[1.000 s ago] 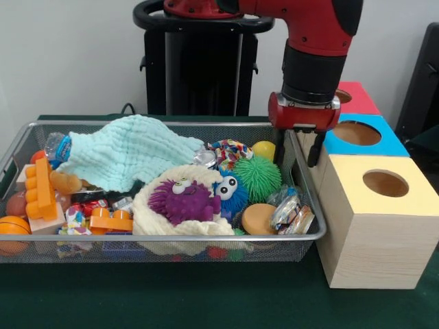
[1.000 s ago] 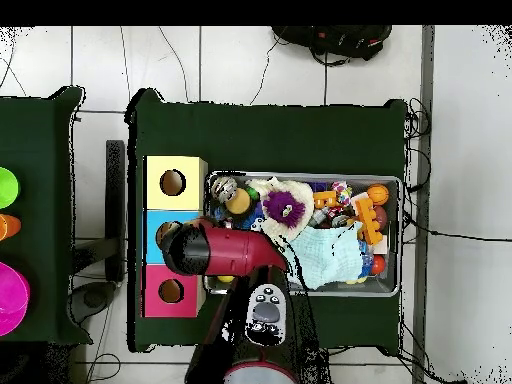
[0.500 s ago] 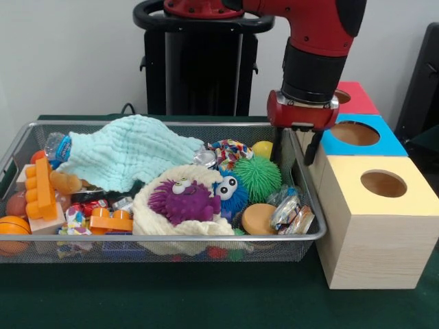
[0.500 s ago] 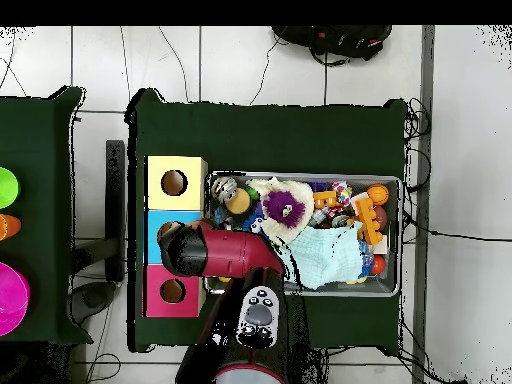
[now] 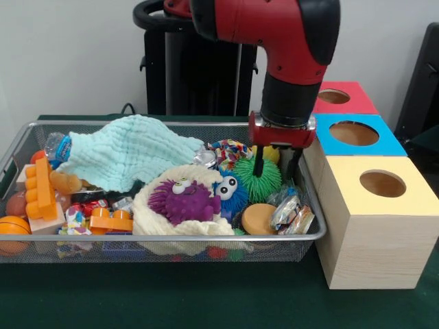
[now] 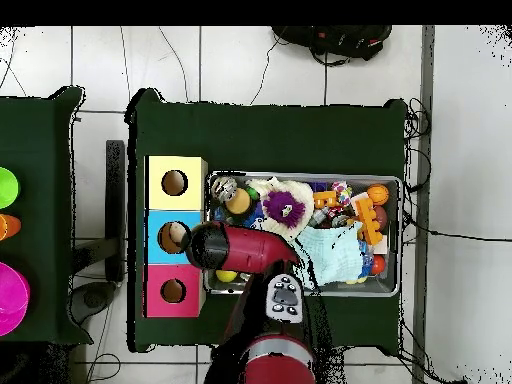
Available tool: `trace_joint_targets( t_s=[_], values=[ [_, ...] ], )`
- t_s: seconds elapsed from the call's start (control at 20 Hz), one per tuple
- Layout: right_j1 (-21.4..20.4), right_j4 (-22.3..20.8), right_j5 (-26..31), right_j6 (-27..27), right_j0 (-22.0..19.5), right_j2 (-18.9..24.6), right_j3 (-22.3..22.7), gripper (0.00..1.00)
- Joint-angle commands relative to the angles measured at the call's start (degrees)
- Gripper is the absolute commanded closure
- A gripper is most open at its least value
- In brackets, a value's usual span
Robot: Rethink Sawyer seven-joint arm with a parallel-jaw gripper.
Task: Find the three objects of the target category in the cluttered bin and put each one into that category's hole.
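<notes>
Front view shows the hand (image 5: 275, 162), its two thin black fingers apart and empty, hanging over a spiky green rubber ball (image 5: 258, 179) at the right end of the cluttered bin (image 5: 20, 140). That shallow silver wire-mesh basket sits on the dark green counter (image 5: 206, 295), beside three wooden boxes with round holes; a ribbed mint cloth (image 5: 127, 154) drapes its far left.

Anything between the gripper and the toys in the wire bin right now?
Nothing visible. The gripper hangs open inside the bin, at the end next to the boxes, with its fingers just above the green spiky ball and a yellow ball right behind. The green ball lies just below the fingers.
</notes>
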Motion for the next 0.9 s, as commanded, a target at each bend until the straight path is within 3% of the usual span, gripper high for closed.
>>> trace_joint_targets(
  t_s=[0.05, 0.9],
  values=[
    [5.4, -0.5, -2.5, 5.5, -4.3, 7.7, -2.8, 0.0],
    [4.3, 0.1, -1.5, 7.6, -3.1, 8.3, -2.2, 0.0]
  ],
)
